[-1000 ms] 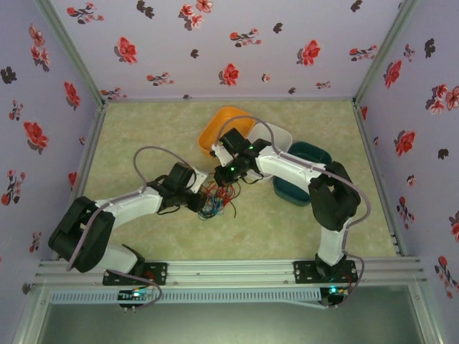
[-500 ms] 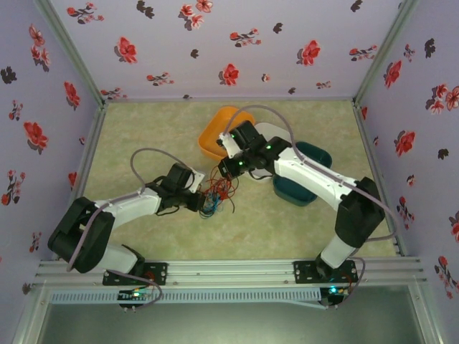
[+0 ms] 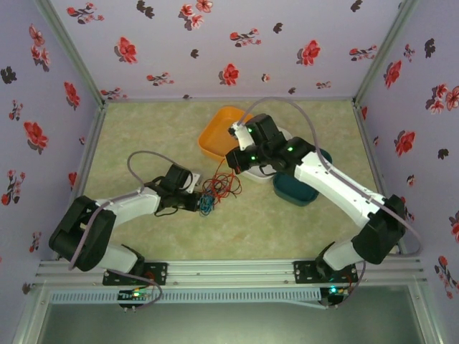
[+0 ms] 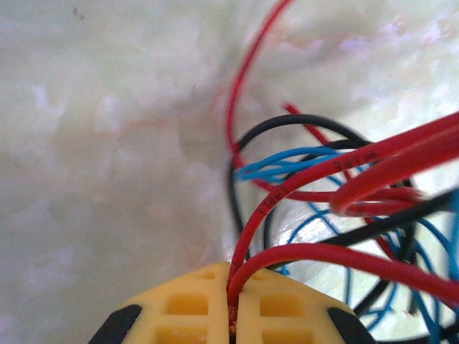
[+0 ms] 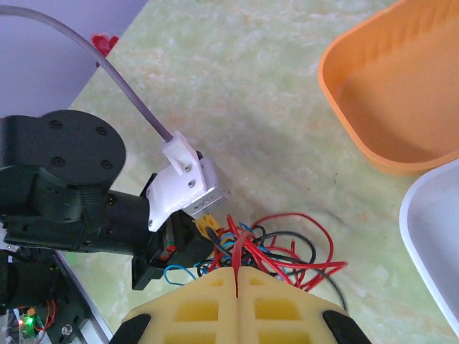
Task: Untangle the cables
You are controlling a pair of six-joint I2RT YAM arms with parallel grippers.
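As the left hand (image 3: pixel 204 203) clamps the cables (image 3: pixel 222 186), the right arm (image 3: pixel 337 190) pulls a red cable up

Left arm (image 3: pixel 129 204) and right arm (image 3: pixel 337 188): white link shells between bulky black joint housings, each on a black base plate (image 3: pixel 136 273). Grey cord (image 3: pixel 147 153) along each arm, the left one's plugged into a white wrist bracket (image 5: pixel 183 183); green indicator lights (image 3: pixel 290 149) on the right arm's joints. Left gripper (image 4: pixel 232 276) and right gripper (image 5: pixel 237 279): yellow fingers (image 5: pixel 208 290) moulded with square recesses, black flanks at the outer edges.
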